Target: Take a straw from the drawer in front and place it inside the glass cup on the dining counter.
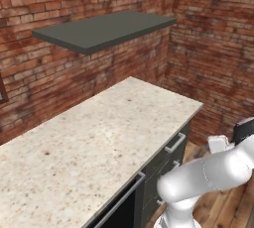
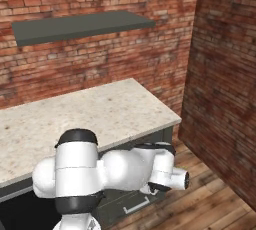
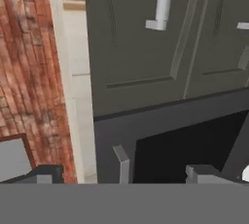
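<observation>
Left base view: a beige speckled tabletop (image 1: 99,138) runs from the lower left toward a brick corner, with a dark grey shelf (image 1: 106,28) mounted on the wall above it. Along the tabletop's right front edge sit dark grey drawer fronts with silver bar handles; the uppermost drawer (image 1: 174,145) near the far corner appears closed. The white arm (image 1: 208,172) bends low at the lower right, beside those fronts and below the tabletop's edge. Right base view: the same tabletop (image 2: 100,114) and shelf (image 2: 80,26); the arm (image 2: 115,169) folds forward and down in front of the cabinet face, with a bar handle (image 2: 136,205) just under its wrist. Hand view: the tool (image 3: 160,169) shows two grey fingertips (image 3: 121,162) spread apart, gripping nothing, facing dark grey panels, a silver handle (image 3: 163,1) above and a black appliance front directly ahead. Brick (image 3: 29,72) lies at the left. Straw and cup cannot be made out.
</observation>
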Available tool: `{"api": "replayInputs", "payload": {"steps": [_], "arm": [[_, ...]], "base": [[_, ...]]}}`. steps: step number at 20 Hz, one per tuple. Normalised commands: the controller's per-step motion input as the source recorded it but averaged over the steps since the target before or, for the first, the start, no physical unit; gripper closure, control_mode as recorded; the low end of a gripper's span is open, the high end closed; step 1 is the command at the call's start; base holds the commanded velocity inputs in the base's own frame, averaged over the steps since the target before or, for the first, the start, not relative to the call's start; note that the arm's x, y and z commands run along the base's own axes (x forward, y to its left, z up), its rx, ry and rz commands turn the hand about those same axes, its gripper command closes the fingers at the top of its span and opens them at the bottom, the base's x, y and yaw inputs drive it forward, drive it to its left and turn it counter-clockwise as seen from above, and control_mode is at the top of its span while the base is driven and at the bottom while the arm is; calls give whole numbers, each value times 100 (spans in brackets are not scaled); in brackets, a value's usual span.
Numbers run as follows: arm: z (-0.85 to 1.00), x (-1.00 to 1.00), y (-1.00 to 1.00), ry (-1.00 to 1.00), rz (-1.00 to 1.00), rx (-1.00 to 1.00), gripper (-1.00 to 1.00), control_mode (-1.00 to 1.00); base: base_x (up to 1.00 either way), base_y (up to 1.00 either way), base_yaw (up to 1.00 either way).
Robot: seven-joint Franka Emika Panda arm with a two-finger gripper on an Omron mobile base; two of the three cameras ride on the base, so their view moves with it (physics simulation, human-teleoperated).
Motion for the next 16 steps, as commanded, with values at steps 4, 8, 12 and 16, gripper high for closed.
{"api": "replayInputs", "payload": {"steps": [4,8,12,16], "arm": [[-33,65,11,0,0,11,-100,-100],[-31,66,30,-4,0,5,-100,-100],[-32,69,23,-5,0,3,-100,-100],[-33,60,11,-4,0,0,-100,-100]], "base": [[0,0,0],[0,0,0],[0,0,0],[0,0,0]]}}
